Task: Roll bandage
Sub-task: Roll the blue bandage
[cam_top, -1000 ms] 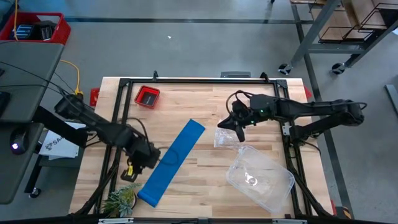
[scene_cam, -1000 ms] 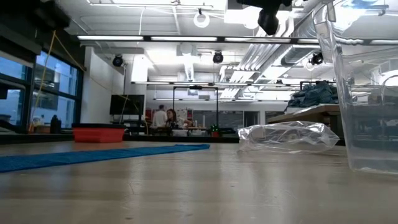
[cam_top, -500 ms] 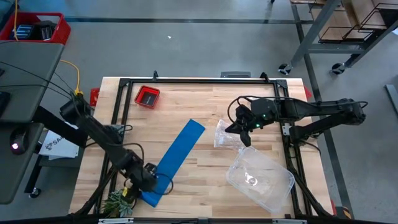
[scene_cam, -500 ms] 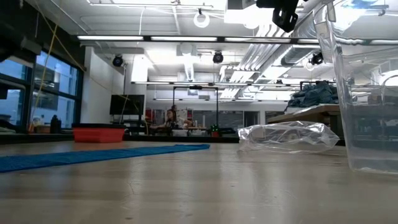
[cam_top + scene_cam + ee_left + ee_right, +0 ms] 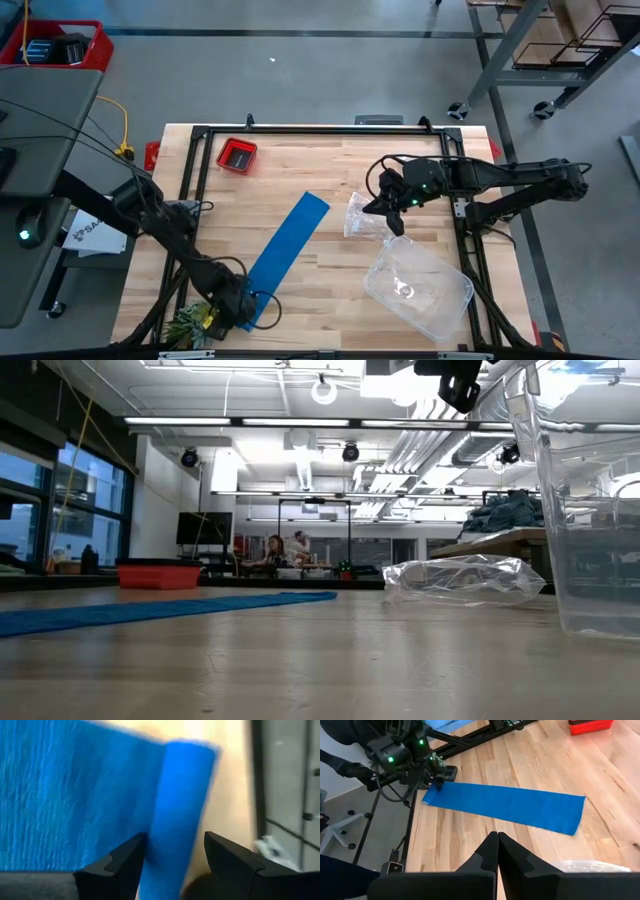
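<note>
Grey floor (image 5: 300, 80), ceiling strip lights (image 5: 250, 422), side windows (image 5: 40, 510)

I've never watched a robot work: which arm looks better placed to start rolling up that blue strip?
The left. Its open hand sits at the near end of the long bright blue fabric bandage, fingers either side of the folded edge. The right hand is shut, above the clear plastic bag.

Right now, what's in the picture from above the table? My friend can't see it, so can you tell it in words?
A long blue bandage lies flat and slanted on a wooden table, and the left gripper is open at its near end. The right gripper is shut above a clear bag, beside a clear tub. A small red tray sits at the far side.
</note>
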